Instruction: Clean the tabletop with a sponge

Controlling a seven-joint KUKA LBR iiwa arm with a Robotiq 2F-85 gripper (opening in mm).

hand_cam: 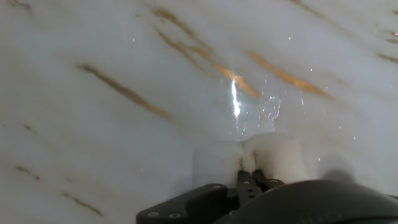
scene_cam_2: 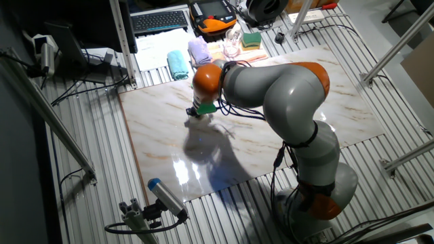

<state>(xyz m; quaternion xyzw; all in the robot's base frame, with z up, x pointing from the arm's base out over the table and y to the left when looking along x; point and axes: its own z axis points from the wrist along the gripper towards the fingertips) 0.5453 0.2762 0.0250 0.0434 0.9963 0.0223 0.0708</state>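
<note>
The tabletop (scene_cam_2: 163, 135) is a glossy white marble-look slab with tan veins; it fills the hand view (hand_cam: 112, 81). My gripper (scene_cam_2: 201, 110) points down at the slab's far-left part, and its tip is plain to see in the fixed view. In the hand view the gripper (hand_cam: 250, 177) is shut on the cream sponge (hand_cam: 277, 155). The sponge bulges out on both sides of the fingers and rests against the marble. Small wet specks glint on the slab just beyond it.
At the slab's far edge lie a teal cloth (scene_cam_2: 178, 64), a lilac cloth (scene_cam_2: 199, 49), a peach-orange cloth and a green-and-yellow sponge (scene_cam_2: 251, 41). A keyboard (scene_cam_2: 161, 20) sits behind them. A blue-tipped cylinder (scene_cam_2: 165, 196) stands at the front left on ribbed metal (scene_cam_2: 88, 203).
</note>
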